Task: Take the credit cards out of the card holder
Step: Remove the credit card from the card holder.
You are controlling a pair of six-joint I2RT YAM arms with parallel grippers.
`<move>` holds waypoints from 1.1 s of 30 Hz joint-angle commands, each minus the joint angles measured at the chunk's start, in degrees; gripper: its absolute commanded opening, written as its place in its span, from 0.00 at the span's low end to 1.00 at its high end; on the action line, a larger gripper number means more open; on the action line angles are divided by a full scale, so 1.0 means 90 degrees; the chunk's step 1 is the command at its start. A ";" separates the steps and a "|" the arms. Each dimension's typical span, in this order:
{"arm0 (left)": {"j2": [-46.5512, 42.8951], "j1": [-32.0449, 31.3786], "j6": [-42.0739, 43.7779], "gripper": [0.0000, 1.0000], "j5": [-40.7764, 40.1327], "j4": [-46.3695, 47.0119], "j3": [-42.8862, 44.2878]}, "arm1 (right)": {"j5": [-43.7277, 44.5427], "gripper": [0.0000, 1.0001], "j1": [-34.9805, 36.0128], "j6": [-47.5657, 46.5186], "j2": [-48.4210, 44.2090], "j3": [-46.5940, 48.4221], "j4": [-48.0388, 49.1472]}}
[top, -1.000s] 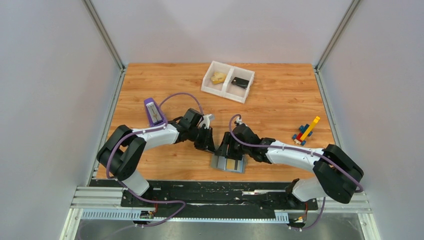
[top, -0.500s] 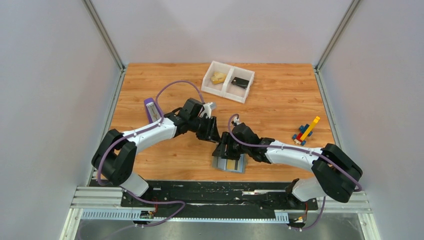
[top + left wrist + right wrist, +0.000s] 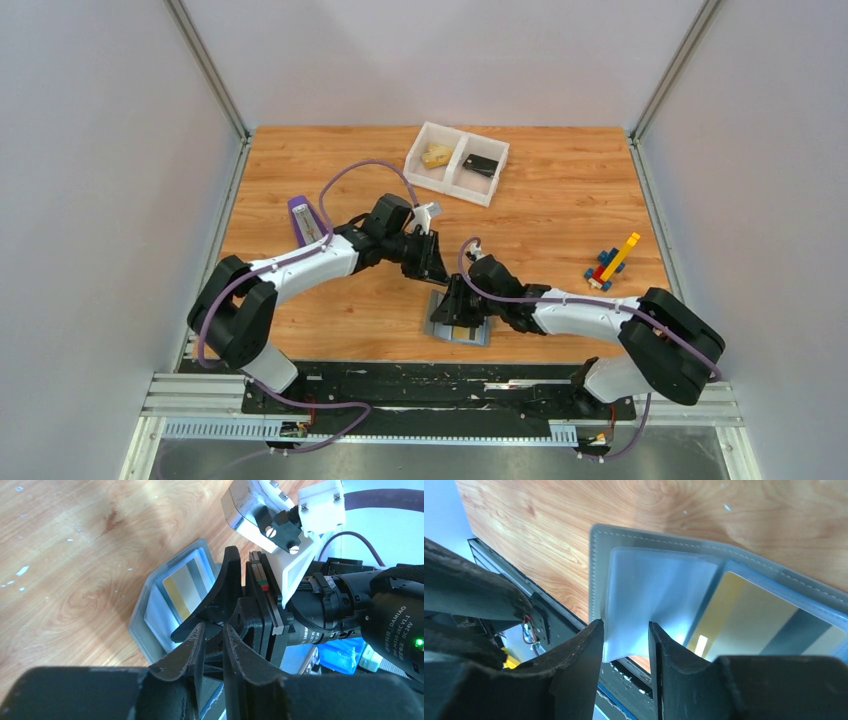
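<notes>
Card holder (image 3: 458, 328) open flat near bench near edge. Right fingers (image 3: 626, 640) slightly parted around clear sleeve edge. Left fingers (image 3: 214, 647) nearly closed, empty, above.

This is a robot laboratory, a test cell and not a home. I see 2 arms (image 3: 300, 270) (image 3: 600, 320) bolted on a black rail (image 3: 440, 385) at the near edge of a wooden table (image 3: 560, 215). Plain grey panels (image 3: 110, 200) in aluminium frames (image 3: 205, 65) close the left, right and far sides. Purple cables (image 3: 355, 190) run along the arms. The objects look like test props: a white tray (image 3: 455, 162) with 2 compartments at the far side, a small toy of coloured bricks (image 3: 612, 262) on the right.
</notes>
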 commanded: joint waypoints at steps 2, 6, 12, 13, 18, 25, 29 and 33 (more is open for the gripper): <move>0.0321 -0.0223 -0.0332 0.23 0.0360 0.0549 0.0019 | 0.0165 0.37 0.0019 0.0082 -0.0314 -0.0173 0.0183; 0.0565 -0.0256 -0.0383 0.19 0.0367 0.0680 -0.0089 | 0.0229 0.37 0.0021 0.0056 -0.0858 -0.0247 -0.0130; 0.0880 -0.0341 -0.0213 0.16 0.0219 0.0512 -0.0095 | 0.0333 0.35 0.0019 0.0052 -0.1416 -0.0193 -0.0921; 0.0900 -0.0344 -0.0147 0.16 0.0211 0.0429 -0.0094 | 0.0349 0.35 0.0011 0.0049 -0.1482 -0.0212 -0.0988; 0.1006 -0.0365 0.0085 0.15 0.0080 0.0172 -0.0098 | 0.0324 0.35 0.0011 0.0068 -0.1860 -0.0313 -0.1146; 0.1067 -0.0394 0.0521 0.15 -0.0310 -0.0409 0.0003 | 0.0517 0.27 0.0005 0.0137 -0.2267 -0.0517 -0.1333; 0.1050 -0.0480 0.0535 0.15 -0.0396 -0.0421 0.0014 | 0.0846 0.27 -0.0002 0.0212 -0.2334 -0.0607 -0.1550; 0.1189 -0.0656 0.0342 0.17 -0.0320 -0.0057 -0.0164 | 0.1127 0.27 -0.0064 0.0275 -0.2360 -0.0718 -0.1685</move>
